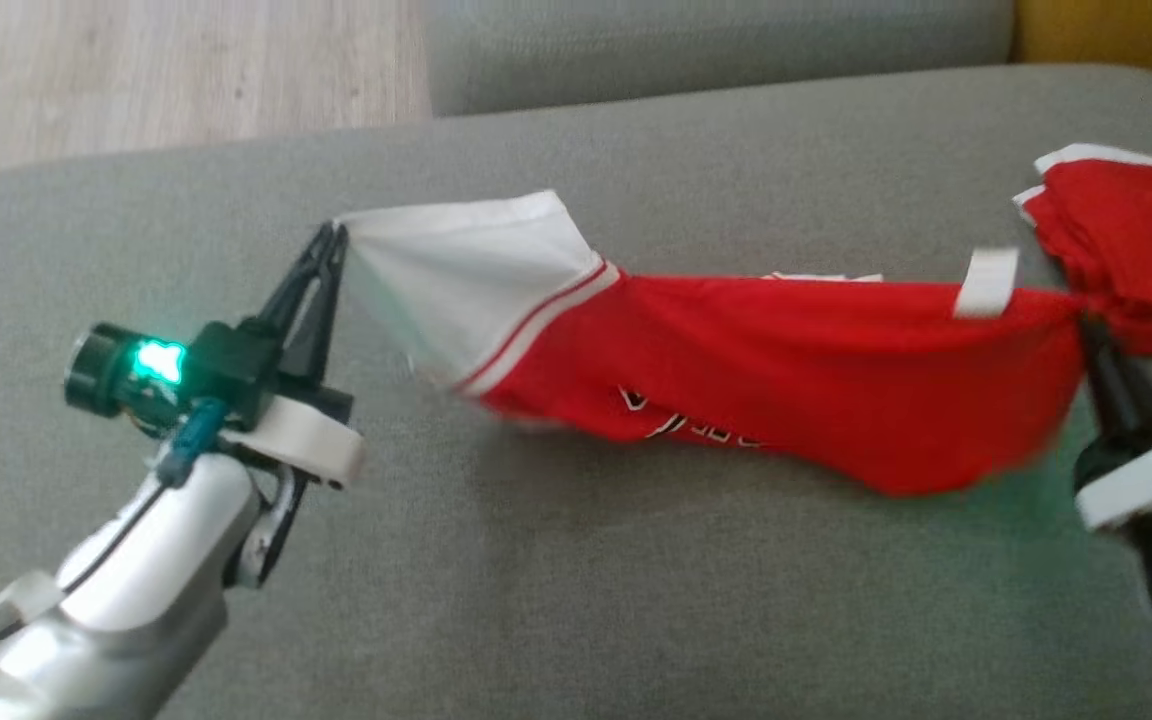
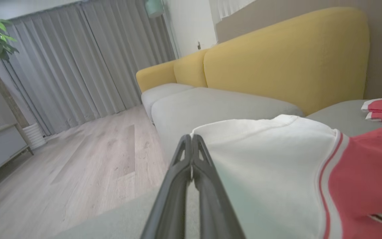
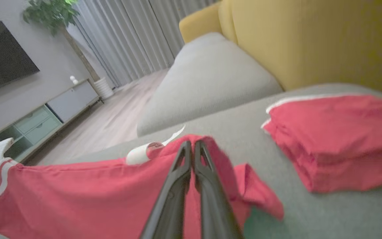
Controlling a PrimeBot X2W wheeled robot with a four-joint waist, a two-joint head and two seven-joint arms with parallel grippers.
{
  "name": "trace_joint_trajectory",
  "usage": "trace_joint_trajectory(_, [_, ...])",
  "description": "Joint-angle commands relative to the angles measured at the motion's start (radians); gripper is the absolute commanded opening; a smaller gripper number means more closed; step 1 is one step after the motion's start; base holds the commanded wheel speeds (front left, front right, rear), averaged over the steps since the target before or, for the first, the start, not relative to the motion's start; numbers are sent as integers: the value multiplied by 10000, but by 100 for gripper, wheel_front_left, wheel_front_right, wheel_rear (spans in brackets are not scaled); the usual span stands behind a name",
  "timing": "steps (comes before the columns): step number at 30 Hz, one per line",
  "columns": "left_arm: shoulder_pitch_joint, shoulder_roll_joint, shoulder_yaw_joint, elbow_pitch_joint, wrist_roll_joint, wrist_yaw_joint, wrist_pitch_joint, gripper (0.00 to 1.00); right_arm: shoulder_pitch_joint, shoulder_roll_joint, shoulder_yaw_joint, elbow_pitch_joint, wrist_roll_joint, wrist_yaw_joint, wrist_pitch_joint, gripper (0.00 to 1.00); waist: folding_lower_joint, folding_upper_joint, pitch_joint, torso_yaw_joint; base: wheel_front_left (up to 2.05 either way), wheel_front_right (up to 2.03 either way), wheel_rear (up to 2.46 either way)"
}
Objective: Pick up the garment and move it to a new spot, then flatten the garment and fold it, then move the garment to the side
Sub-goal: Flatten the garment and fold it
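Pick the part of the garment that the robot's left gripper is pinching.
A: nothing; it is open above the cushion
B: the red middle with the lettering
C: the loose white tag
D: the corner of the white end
D: the left gripper is shut on the corner of the white end of the garment, and the left wrist view shows the same pinch.

Cloth on cloth
The garment (image 1: 786, 370) is thin, smooth fabric; the sofa cushion (image 1: 636, 600) a matt grey weave; the fingers (image 1: 308, 290) matt black plastic.
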Motion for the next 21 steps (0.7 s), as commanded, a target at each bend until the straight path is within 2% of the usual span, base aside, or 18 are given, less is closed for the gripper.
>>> trace_joint_trajectory(1, [-637, 564, 665, -416, 158, 91, -132, 0, -476, -548, -226, -523, -174, -7, -162, 0, 0, 0, -252, -37, 0, 0, 0])
trace_joint_trajectory(7, [-1408, 1371, 1044, -1630, 935, -19, -205, 0, -844, -1557, -1388, -2087, -692, -7, -99, 0, 0, 0, -905, 11, 0, 0, 0])
trace_joint_trajectory(14, [-3485, 2252, 1467, -3028, 1887, -384, 138, 0, -1822, -2701, -2893, -3810, -1235, -7, 1313, 0, 0, 0, -1101, 126, 0, 0, 0])
trace_joint_trajectory(17, [-4669, 2406, 1553, -3180, 2211, -746, 599, 0, -2563, -2865, -3302, -4183, -1541, -7, 2108, 0, 0, 0, -873, 198, 0, 0, 0])
trace_joint_trajectory(18, [-4669, 2406, 1553, -3180, 2211, -746, 599, 0, -2563, -2865, -3302, -4183, -1541, -7, 2108, 0, 0, 0, -873, 198, 0, 0, 0])
trace_joint_trajectory(19, [-5435, 2342, 1586, -3001, 2329, -1020, 843, 0, -3199, -2864, -3374, -4247, -1731, -7, 2613, 0, 0, 0, -617, 272, 0, 0, 0])
trace_joint_trajectory(21, [-6125, 2176, 1575, -2564, 2443, -1275, 947, 0, -3882, -2741, -3247, -4132, -1847, -7, 3085, 0, 0, 0, -356, 344, 0, 0, 0])
